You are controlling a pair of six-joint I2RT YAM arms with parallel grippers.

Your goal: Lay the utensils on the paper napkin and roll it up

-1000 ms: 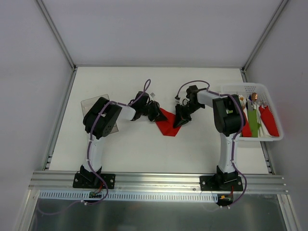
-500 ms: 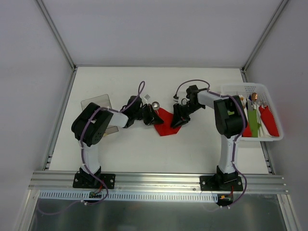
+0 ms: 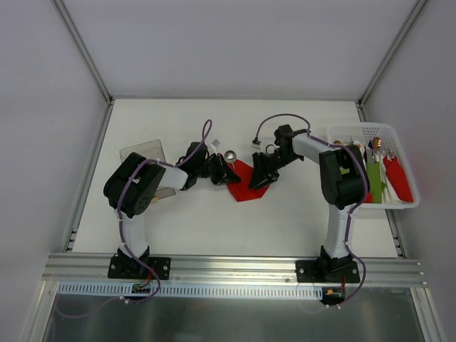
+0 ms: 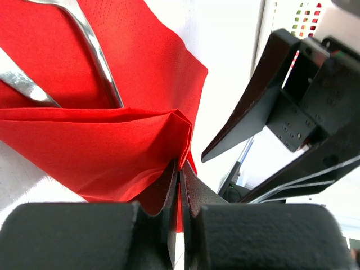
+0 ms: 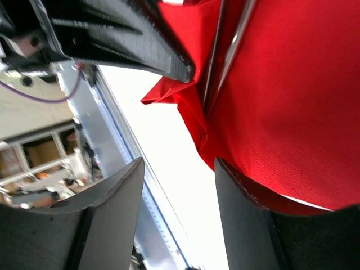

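A red paper napkin (image 3: 247, 185) lies mid-table, partly folded over. Silver utensils lie on it; a round spoon bowl (image 3: 230, 155) pokes out at its far left corner, and the handles (image 4: 95, 53) show in the left wrist view and in the right wrist view (image 5: 228, 48). My left gripper (image 3: 229, 175) is shut on the napkin's folded edge (image 4: 181, 121) at its left side. My right gripper (image 3: 261, 179) is open at the napkin's right side, one finger (image 5: 247, 225) resting against the napkin (image 5: 281, 112), nothing held.
A white basket (image 3: 406, 203) at the right edge holds rolled red, green and white napkin bundles with cutlery tips. A clear flat plastic piece (image 3: 142, 152) lies at the left.
The left gripper pulled the napkin's edge leftward and folded it, uncovering the spoon bowl. The right gripper shifted slightly left over the napkin's right side.
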